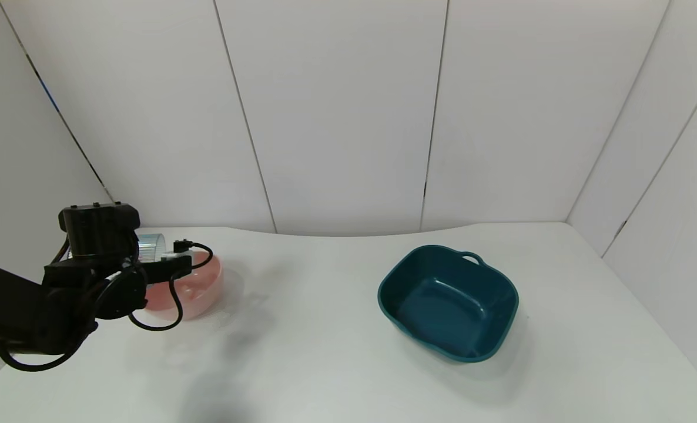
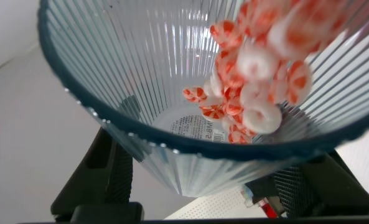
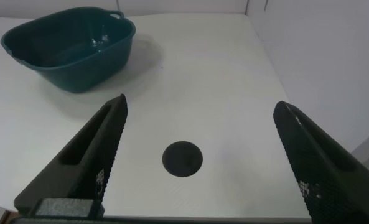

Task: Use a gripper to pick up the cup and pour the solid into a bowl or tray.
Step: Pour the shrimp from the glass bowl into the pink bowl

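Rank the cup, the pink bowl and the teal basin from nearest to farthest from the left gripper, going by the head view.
1. The cup: held in the left gripper, tipped on its side above the bowl.
2. The pink bowl: directly beneath that gripper, on the table's left side.
3. The teal basin: far across the table, on the robot's right.

One worktop [image 1: 337,352] carries everything. On it stand two open vessels: one pale-pink bowl [image 1: 204,291] at the left and one dark-teal basin [image 1: 448,299] at the right, the basin with a single loop handle on its far rim. There is one clear ribbed cup [image 2: 172,93], held over the pink bowl. Inside it lies one cluster of red-and-white candies [image 2: 252,81]; roughly a dozen or more, too crowded to count exactly. Two hands appear: the left hand [image 1: 148,264] and the right hand [image 3: 200,162].
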`<action>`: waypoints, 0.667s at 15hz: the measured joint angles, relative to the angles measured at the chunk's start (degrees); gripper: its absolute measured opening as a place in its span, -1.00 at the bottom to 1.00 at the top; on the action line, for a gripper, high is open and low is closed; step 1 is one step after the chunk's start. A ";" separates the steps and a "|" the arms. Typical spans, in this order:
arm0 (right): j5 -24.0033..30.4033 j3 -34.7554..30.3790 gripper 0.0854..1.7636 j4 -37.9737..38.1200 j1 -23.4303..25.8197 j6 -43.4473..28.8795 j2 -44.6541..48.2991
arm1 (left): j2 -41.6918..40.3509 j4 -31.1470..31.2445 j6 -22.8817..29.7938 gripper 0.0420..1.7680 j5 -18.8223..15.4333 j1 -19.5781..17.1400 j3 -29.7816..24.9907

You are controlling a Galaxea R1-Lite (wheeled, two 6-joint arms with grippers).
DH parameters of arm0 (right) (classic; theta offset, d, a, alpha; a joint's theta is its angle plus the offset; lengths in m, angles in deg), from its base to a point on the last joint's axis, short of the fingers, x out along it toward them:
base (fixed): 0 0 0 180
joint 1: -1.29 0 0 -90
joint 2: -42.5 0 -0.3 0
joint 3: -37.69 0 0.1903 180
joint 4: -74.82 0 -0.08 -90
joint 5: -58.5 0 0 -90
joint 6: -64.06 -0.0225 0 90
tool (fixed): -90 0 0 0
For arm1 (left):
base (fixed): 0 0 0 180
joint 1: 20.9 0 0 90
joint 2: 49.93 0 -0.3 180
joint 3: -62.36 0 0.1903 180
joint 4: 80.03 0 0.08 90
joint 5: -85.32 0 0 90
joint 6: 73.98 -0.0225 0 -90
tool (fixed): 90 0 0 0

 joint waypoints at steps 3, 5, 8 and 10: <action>0.05 0.00 0.94 0.00 0.00 0.02 0.00 | 0.49 0.02 -1.10 0.41 2.24 0.85 0.51; 0.02 0.00 0.94 0.00 0.00 -0.02 0.00 | 0.77 0.02 -2.36 0.41 4.91 1.32 0.77; 0.02 0.00 0.94 0.00 0.00 0.00 0.00 | 0.96 0.05 -3.83 0.40 6.46 2.00 1.26; 0.00 0.00 0.94 0.00 0.00 0.00 0.00 | 1.02 0.02 -4.85 0.40 8.41 2.39 1.73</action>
